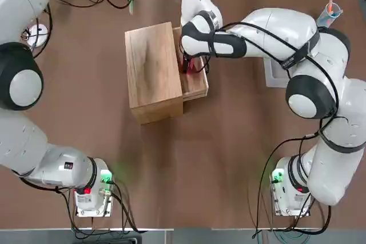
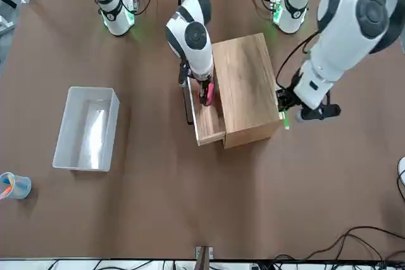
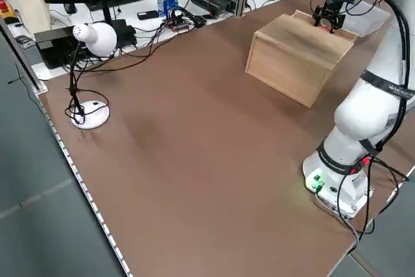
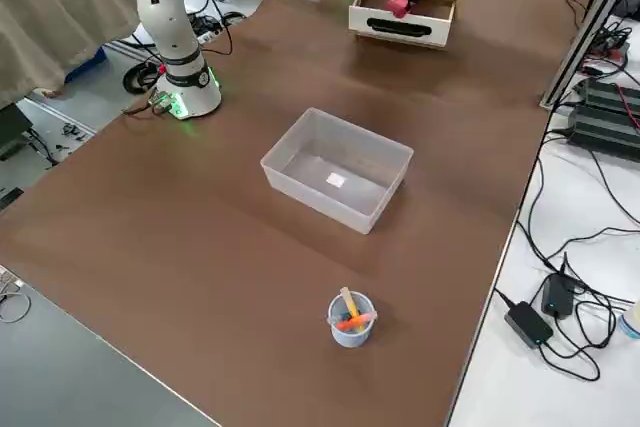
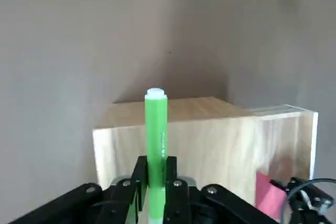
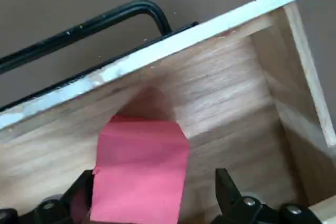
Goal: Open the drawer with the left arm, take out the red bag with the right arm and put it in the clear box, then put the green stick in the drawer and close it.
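– Where is the green stick point(image 5: 156, 129)?
– It is clamped upright between the fingers of the left gripper point(image 5: 156, 160), its white end pointing up in the left wrist view. The gripper is held near the cabinet point(image 2: 247, 80), toward the table's far edge as seen from the robot.

– And the drawer point(image 2: 209, 124)?
– It is pulled out of the cabinet on the robot's right. Its black handle point(image 6: 105, 22) is left ungripped, and pale wood can be seen inside.

– Is the red bag point(image 6: 134, 156) in there?
– Yes, it is seen in the drawer, close behind the front panel. The right gripper point(image 6: 155, 171) is lowered over it, with one finger to each side.

– Is it clamped?
– No. The fingers are spread apart. A gap is seen between the bag and one finger; whether the other is touched by the bag cannot be told.

– What about the clear box point(image 2: 82, 131)?
– It is placed on the table point(image 2: 158, 207), well apart from the cabinet, on the robot's right. Nothing is held in it, and a white label point(image 4: 336, 180) can be made out.

– Anything near it?
– A blue cup point(image 4: 352, 335) is set farther to the robot's right, with an orange pen point(image 4: 355, 322) among the things kept in it.
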